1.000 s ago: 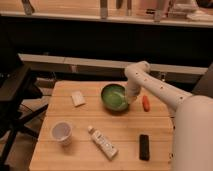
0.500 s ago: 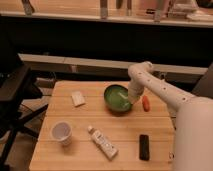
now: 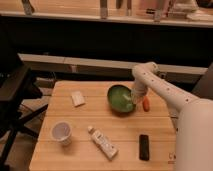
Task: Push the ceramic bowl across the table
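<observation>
The ceramic bowl (image 3: 120,98) is round, dark green and glossy. It sits on the far right part of the light wooden table (image 3: 85,122). My white arm comes from the lower right, bends above the table's far edge and drops to the bowl's right rim. The gripper (image 3: 135,100) is at that right rim, touching or just inside it.
An orange object (image 3: 145,104) lies just right of the bowl. A white paper cup (image 3: 62,132) stands front left. A white tube (image 3: 103,143) lies front centre, a black bar (image 3: 144,147) front right, a small white block (image 3: 77,98) far left. A dark chair (image 3: 15,90) stands left.
The bowl has shifted a little to the right and toward the front. The gripper has stayed at the bowl's right rim and moved with it.
</observation>
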Controlling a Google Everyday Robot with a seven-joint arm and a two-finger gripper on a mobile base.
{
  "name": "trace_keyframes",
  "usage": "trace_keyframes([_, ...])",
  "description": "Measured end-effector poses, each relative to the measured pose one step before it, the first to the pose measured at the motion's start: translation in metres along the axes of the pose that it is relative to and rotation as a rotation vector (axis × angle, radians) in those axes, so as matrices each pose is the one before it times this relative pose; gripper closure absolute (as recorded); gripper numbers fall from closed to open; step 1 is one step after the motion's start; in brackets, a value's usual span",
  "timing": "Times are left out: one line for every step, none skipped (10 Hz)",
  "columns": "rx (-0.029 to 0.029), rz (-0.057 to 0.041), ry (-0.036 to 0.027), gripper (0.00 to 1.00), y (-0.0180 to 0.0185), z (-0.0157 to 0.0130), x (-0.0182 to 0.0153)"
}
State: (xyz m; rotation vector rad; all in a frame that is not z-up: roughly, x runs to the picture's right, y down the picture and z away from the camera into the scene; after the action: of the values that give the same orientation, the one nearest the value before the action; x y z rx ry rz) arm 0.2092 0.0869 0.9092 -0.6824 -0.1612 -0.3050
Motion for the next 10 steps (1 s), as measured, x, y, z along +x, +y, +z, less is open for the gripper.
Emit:
trace_keyframes([-0.00097, -0.00192, -0.00294, 1.0, -0.00021, 0.00058, -0.00085])
trace_keyframes([-0.00044, 0.00387, -0.00511, 1.0, -0.00039, 0.00026, 0.00028])
trace_keyframes([-0.00103, 0.00306, -0.00526, 1.0, -0.00025, 0.00083, 0.00276])
trace_keyframes([0.00143, 0.00565, -0.00735, 1.0, 0.00108, -0.00069, 0.00664])
trace_keyframes([-0.00276, 0.00454, 0.0062, 1.0, 0.00414, 0.0, 0.01273])
trace_keyframes([-0.00113, 0.00635, -0.00202, 1.0, 0.00391, -0.00033, 0.00877])
trace_keyframes([-0.00254, 0.00139, -0.00177, 1.0, 0.00057, 0.00057, 0.00225])
trace_keyframes([-0.00333, -0.0004, -0.00319, 1.0, -0.00103, 0.00095, -0.0018])
trace_keyframes([-0.00184, -0.00413, -0.00383, 1.0, -0.00222, 0.00107, -0.00382])
trace_keyframes([-0.00295, 0.00125, -0.00389, 1.0, -0.00108, 0.00216, -0.00201])
